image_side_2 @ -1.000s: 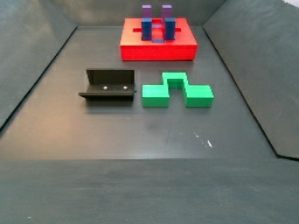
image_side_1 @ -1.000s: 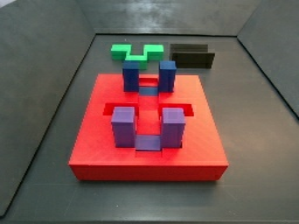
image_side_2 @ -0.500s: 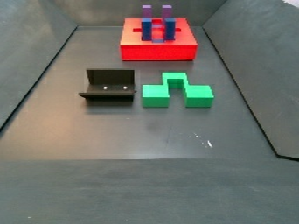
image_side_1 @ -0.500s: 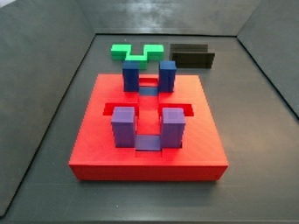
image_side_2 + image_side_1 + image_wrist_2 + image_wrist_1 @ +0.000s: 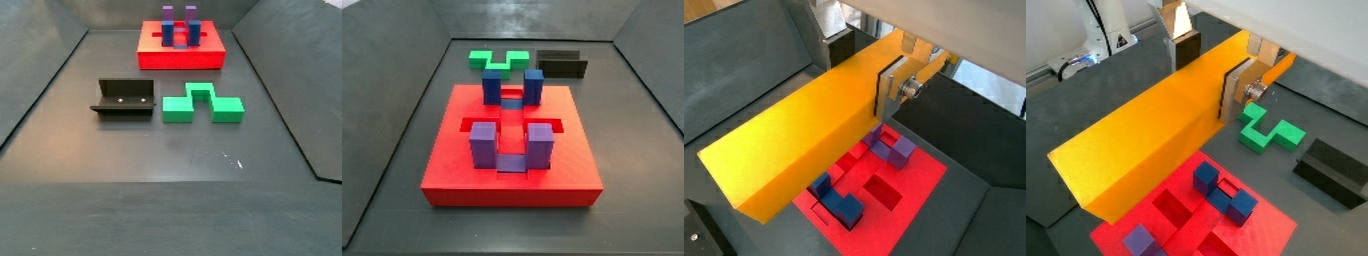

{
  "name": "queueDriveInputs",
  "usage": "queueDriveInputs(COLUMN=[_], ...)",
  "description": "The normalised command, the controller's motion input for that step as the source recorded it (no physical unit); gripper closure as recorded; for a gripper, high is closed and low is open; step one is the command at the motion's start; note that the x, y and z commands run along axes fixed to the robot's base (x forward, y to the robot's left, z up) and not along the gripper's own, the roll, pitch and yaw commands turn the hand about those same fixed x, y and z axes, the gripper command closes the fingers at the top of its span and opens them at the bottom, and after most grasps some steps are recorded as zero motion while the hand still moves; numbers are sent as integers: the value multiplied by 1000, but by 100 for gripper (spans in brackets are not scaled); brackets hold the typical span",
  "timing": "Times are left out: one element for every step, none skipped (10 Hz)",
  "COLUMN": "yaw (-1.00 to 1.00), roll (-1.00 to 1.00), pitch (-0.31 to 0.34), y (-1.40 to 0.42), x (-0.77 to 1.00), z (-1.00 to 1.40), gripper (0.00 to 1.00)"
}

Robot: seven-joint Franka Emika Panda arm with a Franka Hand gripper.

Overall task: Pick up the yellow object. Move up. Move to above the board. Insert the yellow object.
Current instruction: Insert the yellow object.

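In both wrist views my gripper is shut on the yellow object, a long yellow-orange bar clamped between the silver fingers. It hangs high above the board, a red slab with blue-purple posts. Both side views show the board on the floor, but neither the gripper nor the bar shows in them.
A green notched block lies on the floor beside the dark L-shaped fixture. Grey walls enclose the floor on all sides.
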Motion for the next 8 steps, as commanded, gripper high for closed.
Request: queueDriveInputs(yaw=[0,0,0,0,0,0,51,60], roll=[20,-3,-36,-30,-39,0,91,169], pitch=[-134,-203,-197,-200,-189,-97,-63,-20], y=[0,0,0,0,0,-9,-169,-240], x=[0,-3,-51,0,11,154,166,260], z=[-517,-849,-851,-851,-857,-829,-729,-654], gripper=[100,100,100,100,100,100,100,100])
